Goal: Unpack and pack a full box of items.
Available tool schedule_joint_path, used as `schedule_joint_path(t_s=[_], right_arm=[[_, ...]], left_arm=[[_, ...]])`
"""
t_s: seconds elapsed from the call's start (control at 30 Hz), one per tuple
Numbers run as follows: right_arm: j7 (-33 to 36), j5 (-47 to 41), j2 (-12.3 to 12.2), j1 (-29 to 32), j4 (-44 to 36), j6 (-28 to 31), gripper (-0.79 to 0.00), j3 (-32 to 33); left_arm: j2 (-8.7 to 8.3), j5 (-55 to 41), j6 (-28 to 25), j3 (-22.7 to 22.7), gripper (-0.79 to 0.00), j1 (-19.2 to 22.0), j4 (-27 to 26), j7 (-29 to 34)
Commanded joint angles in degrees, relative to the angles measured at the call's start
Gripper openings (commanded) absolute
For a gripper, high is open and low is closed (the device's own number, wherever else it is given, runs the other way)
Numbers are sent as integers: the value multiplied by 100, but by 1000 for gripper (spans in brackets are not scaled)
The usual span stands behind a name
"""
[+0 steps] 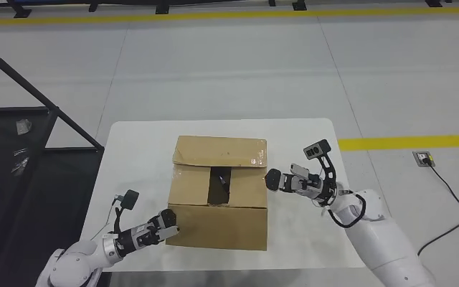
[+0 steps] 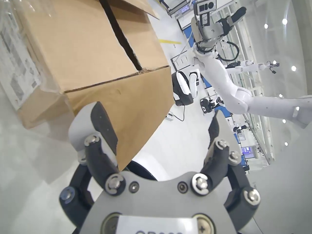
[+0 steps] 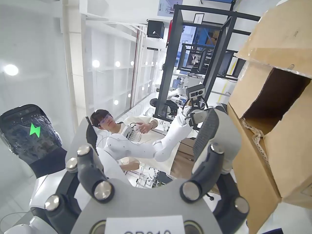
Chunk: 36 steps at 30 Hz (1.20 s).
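the left tool (image 2: 156, 115) is held spread at a near corner of the box (image 1: 237, 219), the right tool (image 3: 151, 120) spread beside its opposite side. the box is set in the middle of the surface (image 1: 136, 154), its top flaps (image 1: 245, 188) parted by a dark gap (image 1: 219, 185); the flaps are best caught by their free edges and folded outward, so the box is not dragged.

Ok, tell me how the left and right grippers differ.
The left gripper is at the box's near left corner; the right gripper is by its right side, farther back. The left gripper's fingers straddle that corner; the right gripper's have only air between them. Both are open and hold nothing.
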<state>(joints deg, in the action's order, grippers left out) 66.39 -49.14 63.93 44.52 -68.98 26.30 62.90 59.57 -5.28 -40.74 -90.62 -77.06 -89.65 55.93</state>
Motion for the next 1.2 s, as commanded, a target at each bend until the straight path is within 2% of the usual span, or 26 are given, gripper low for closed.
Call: schedule_joint_path(t_s=[0.0,0.1,0.17,0.3,0.47,0.67,0.9,0.97,1.17], right_arm=[[-1,-1,0,0,0,-3,0,0],[-130,156,2,105,-195,-34,0,-23],[-402,109,39,115,-262,-453,0,-136],[-882,610,133,-165,-91,-1235,0,-510],[-1139,638,284,-496,422,-1823,0,-844],[-1757,575,505,-864,1001,-1771,0,-1085],[-2701,823,744,-1295,1202,-1131,0,-1222],[-2945,1040,802,-1452,1232,-1021,0,-1274],[-4231,1956,1061,-2045,1631,-872,0,-1592]], left_arm=[[0,0,0,0,0,0,0,0],[0,0,0,0,0,0,0,0],[4,8,35,36,0,-21,-67,-68],[-3,193,105,112,0,-101,-262,-241],[-20,328,141,144,0,-133,-349,-393],[-46,377,135,145,0,-211,-397,-527],[-85,379,130,99,0,-271,-355,-599],[-96,381,119,92,0,-286,-349,-609],[-128,452,46,53,0,-357,-367,-680]])
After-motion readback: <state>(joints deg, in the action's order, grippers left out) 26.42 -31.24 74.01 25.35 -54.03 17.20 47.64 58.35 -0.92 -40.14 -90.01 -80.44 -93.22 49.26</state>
